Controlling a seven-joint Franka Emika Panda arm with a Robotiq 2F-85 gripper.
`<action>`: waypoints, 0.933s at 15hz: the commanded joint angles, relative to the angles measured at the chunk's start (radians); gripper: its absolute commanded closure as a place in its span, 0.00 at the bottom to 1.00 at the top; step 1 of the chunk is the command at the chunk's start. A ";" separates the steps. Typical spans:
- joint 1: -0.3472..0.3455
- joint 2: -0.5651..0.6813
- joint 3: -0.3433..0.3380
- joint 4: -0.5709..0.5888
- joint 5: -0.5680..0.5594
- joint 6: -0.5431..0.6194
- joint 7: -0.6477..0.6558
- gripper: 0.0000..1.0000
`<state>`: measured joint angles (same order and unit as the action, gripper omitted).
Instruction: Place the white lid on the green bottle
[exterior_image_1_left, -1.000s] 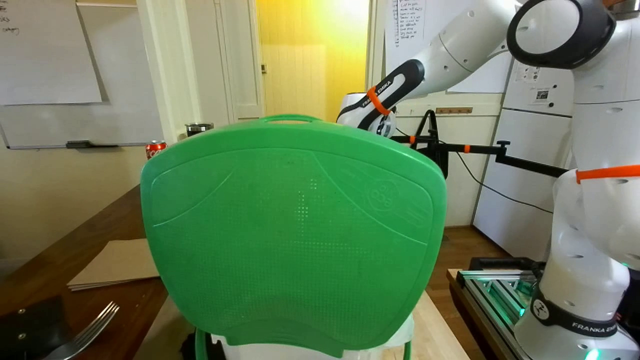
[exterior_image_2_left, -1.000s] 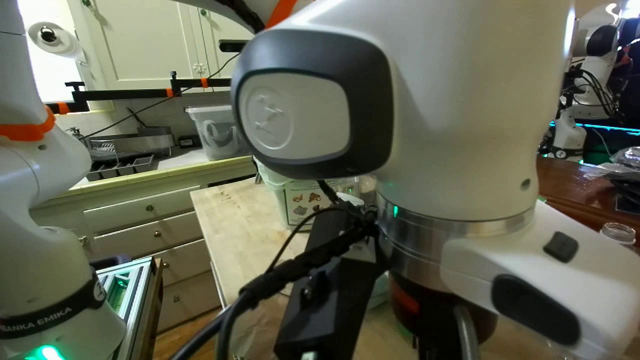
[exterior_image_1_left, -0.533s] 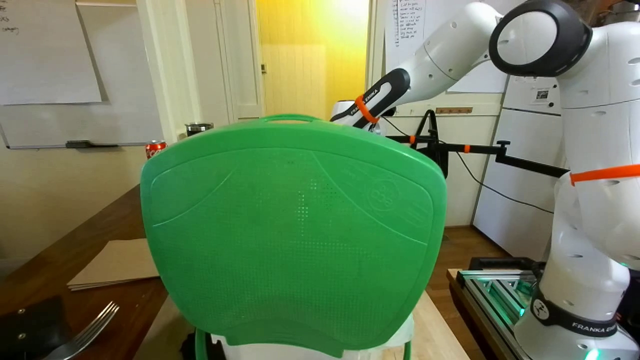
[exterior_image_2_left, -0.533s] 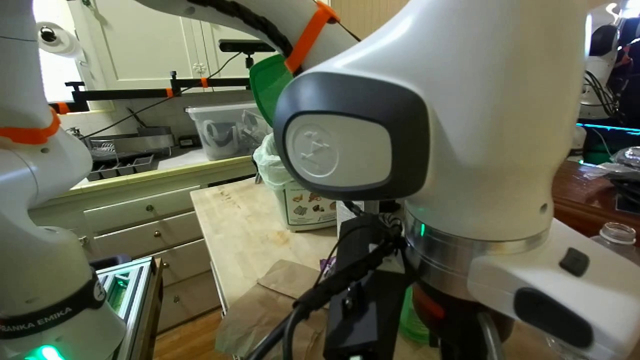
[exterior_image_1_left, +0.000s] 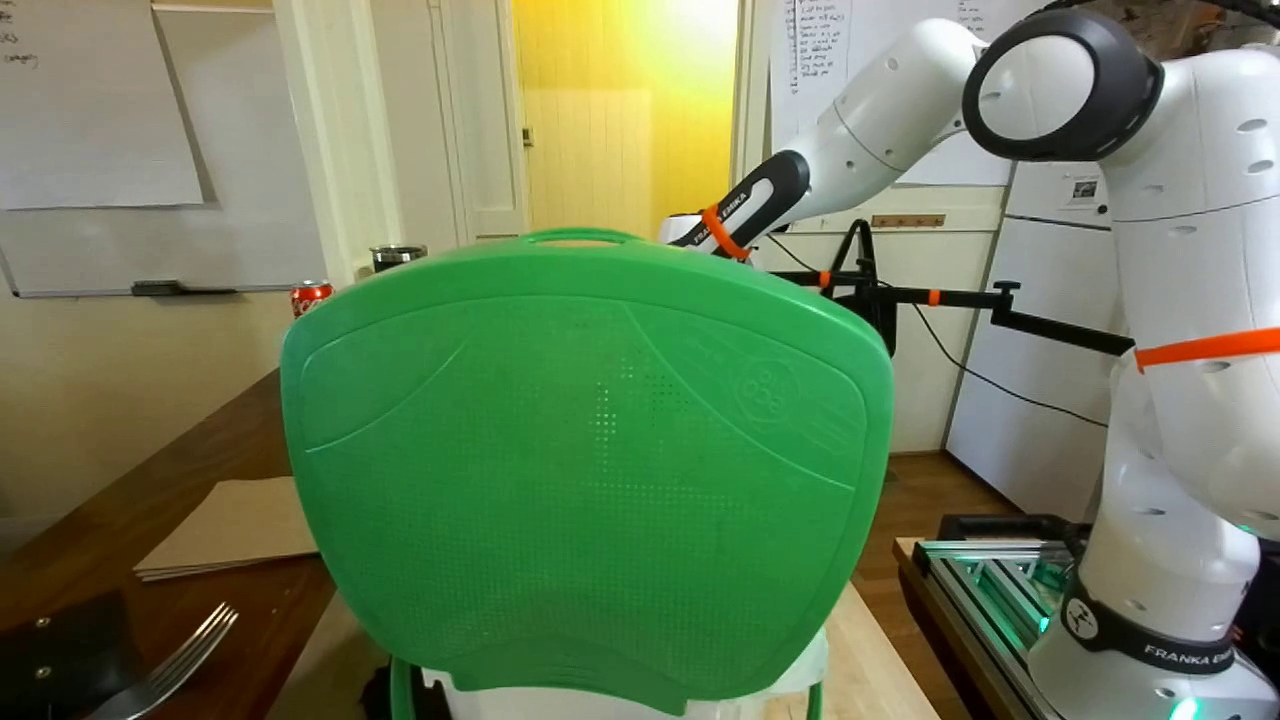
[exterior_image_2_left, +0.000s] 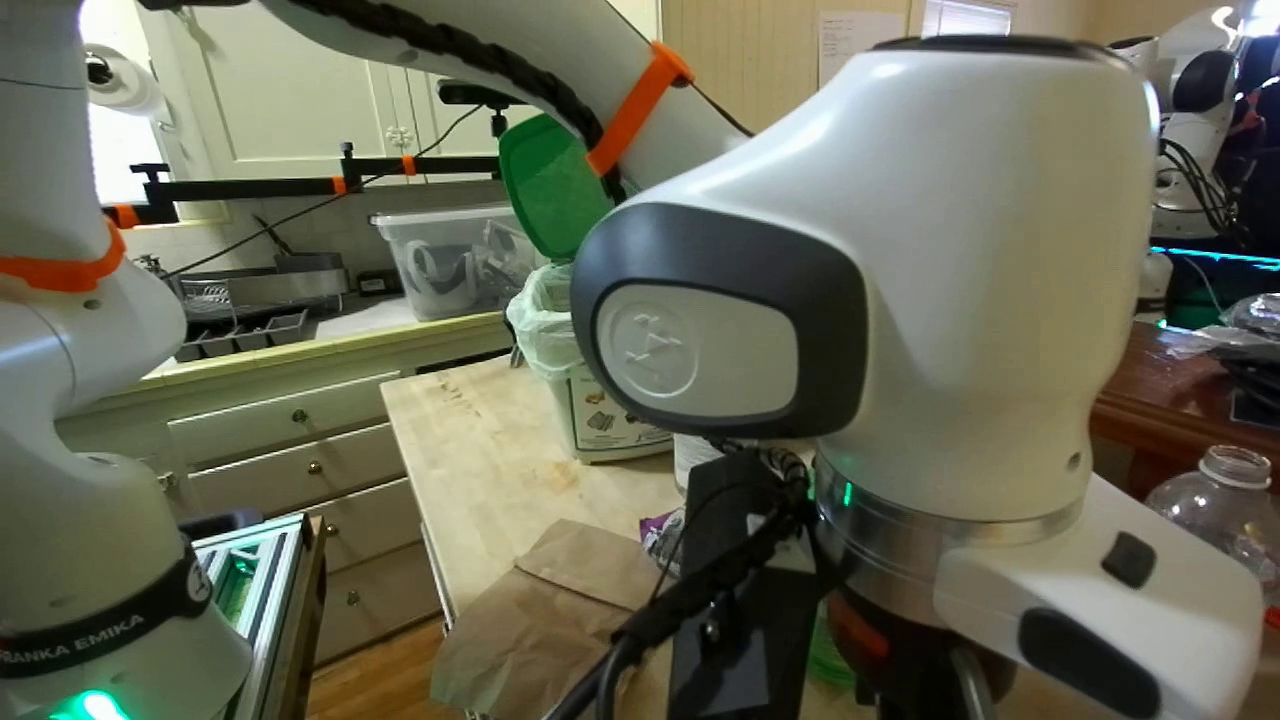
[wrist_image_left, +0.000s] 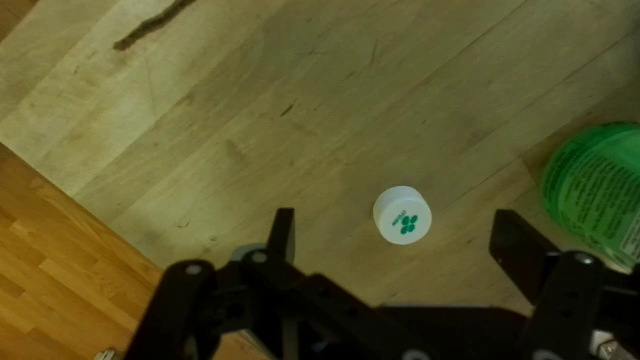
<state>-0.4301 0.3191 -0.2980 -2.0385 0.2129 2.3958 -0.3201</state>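
It was part kitchen, part robot lab: cream panelled cupboards (exterior_image_2_left: 290, 100), pale knobbed drawers (exterior_image_2_left: 245, 430) and a yellow-edged counter (exterior_image_2_left: 335, 348) stood near a white jointed robot arm (exterior_image_2_left: 970, 250), with a second white arm (exterior_image_2_left: 1187, 125) beyond.

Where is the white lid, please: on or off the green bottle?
Off: the white lid sits on the tabletop, apart from the green bottle.

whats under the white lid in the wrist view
The white lid stands on the wooden tabletop, whose planks show around it. The patch right beneath it and the lid's own underside are covered, so what is there cannot be seen.
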 joint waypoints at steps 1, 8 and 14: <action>-0.024 0.025 0.028 0.006 0.024 0.045 -0.018 0.00; -0.048 0.042 0.070 -0.022 0.056 0.151 -0.058 0.00; -0.060 0.060 0.096 -0.030 0.054 0.168 -0.082 0.01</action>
<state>-0.4697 0.3700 -0.2271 -2.0542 0.2414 2.5338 -0.3676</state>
